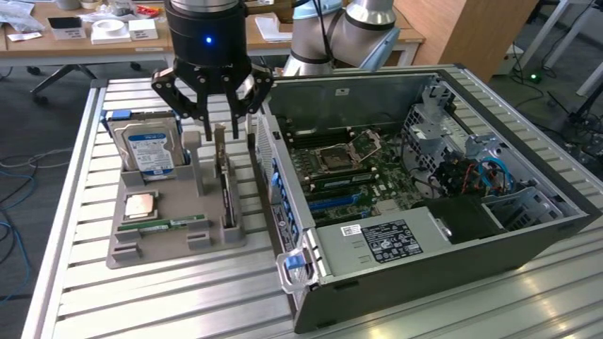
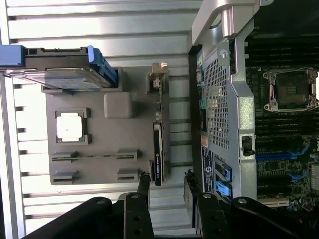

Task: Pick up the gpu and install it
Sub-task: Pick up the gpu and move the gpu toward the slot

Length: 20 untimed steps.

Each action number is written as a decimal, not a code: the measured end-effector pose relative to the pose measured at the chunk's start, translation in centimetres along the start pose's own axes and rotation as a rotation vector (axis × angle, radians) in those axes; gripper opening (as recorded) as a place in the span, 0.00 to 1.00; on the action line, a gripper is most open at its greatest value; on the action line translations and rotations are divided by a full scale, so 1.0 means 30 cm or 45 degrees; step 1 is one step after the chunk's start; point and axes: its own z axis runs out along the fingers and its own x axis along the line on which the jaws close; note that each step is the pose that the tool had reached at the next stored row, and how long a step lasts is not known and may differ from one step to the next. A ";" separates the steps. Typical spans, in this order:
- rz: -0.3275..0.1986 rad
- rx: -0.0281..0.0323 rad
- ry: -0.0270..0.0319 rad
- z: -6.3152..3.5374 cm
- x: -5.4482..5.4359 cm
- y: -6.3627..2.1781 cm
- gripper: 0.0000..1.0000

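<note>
Slatted metal table [image 1: 141, 304], centre-left of frame: gpu [image 1: 223, 185] stands on edge in the grey holder [image 1: 169, 244], long axis running up-frame, gripper [image 1: 215, 119] spread wide, empty, just above its upper end.

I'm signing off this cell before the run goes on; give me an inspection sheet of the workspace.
Surface: slatted aluminium table carrying a grey parts holder and an open computer case.
Job's things: gpu stands on edge in the holder, beside the case; not installed.
Clutter: hard drive, processor and memory stick in the holder.
Grippers: gripper open, poised over the gpu, no grip on it.
Cables: blue and orange leads inside the case; loose cables on the floor.
Surroundings: wooden desks with boxes; silver robot arm segment behind the case.
</note>
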 end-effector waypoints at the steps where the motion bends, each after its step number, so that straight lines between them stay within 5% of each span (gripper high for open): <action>1: 0.000 0.0000 0.0000 0.003 0.000 0.000 0.42; 20: 0.000 0.0000 0.0000 0.062 0.001 -0.003 0.42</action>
